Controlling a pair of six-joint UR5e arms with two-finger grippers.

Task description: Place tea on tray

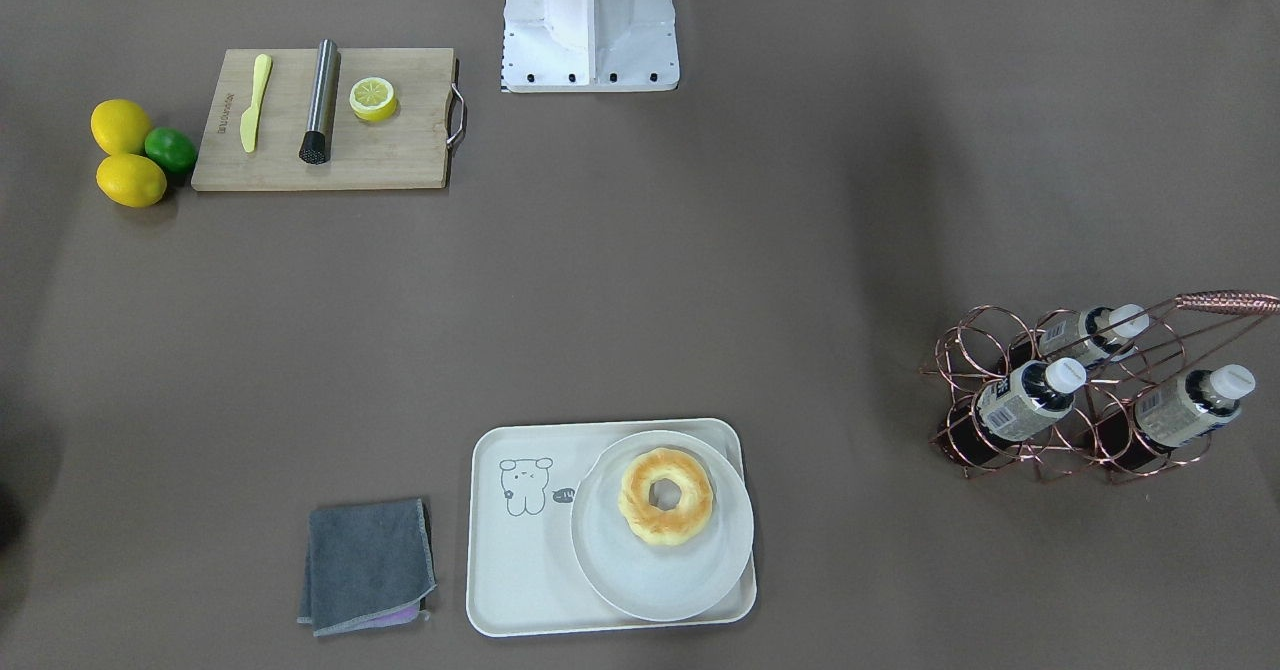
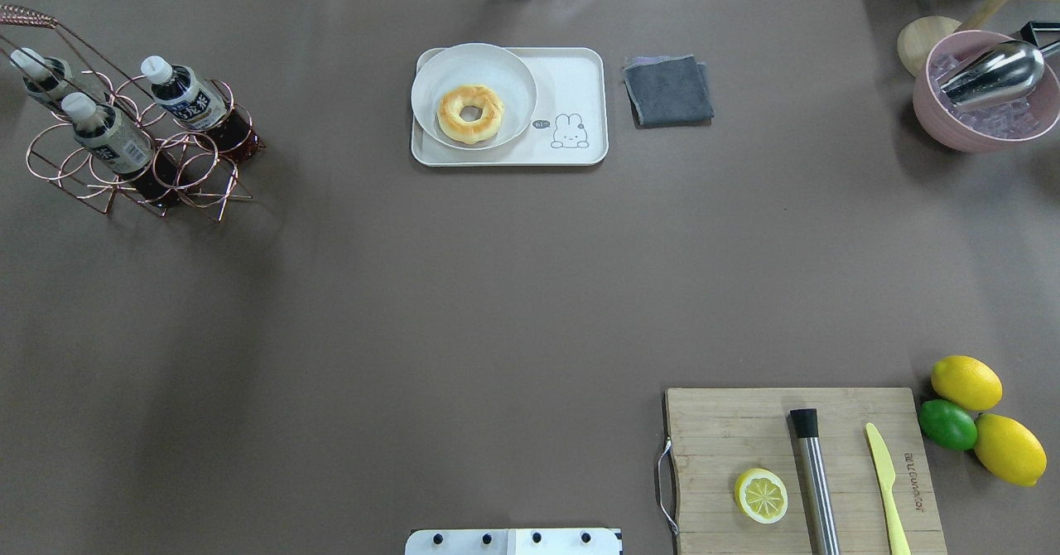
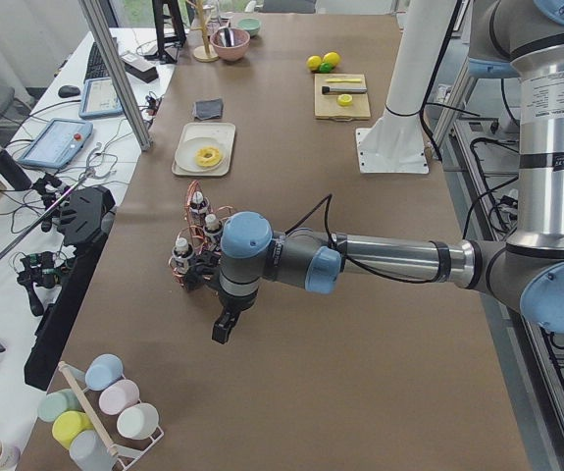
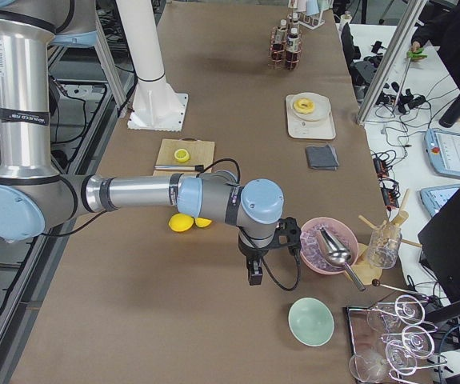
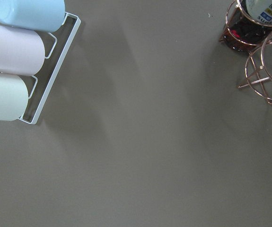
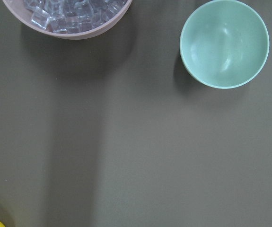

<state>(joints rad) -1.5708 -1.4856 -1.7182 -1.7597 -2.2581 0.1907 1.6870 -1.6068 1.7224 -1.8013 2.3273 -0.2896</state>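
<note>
Cutting board [image 2: 745,431]: closest to the robot's base, on its right. It carries a lemon half [image 2: 760,495], a steel muddler [image 2: 816,480] and a yellow knife [image 2: 886,480].
Citrus: two lemons [image 2: 966,382] and a lime [image 2: 947,424] touch just off the board's outer end.
Left gripper [image 3: 224,326]: points down above bare table, just beside the copper wire rack [image 2: 83,182]. Whether its claw is open or closed cannot be told, and nothing is seen in it.
Right gripper [image 4: 254,272]: points down over the table near the pink ice bowl [image 4: 319,244] and a mint bowl [image 6: 224,43]. Its opening cannot be told either.
Tea bottles [image 2: 186,95]: three alike, standing in the rack's rings at the far left, well apart from the tray.
Tray [image 2: 580,74]: far centre. A white plate [image 2: 505,66] with a doughnut [image 2: 470,113] covers its left part, and the line-drawn animal's end is bare.
Grey cloth [image 2: 667,89]: folded, just right of the tray.
</note>
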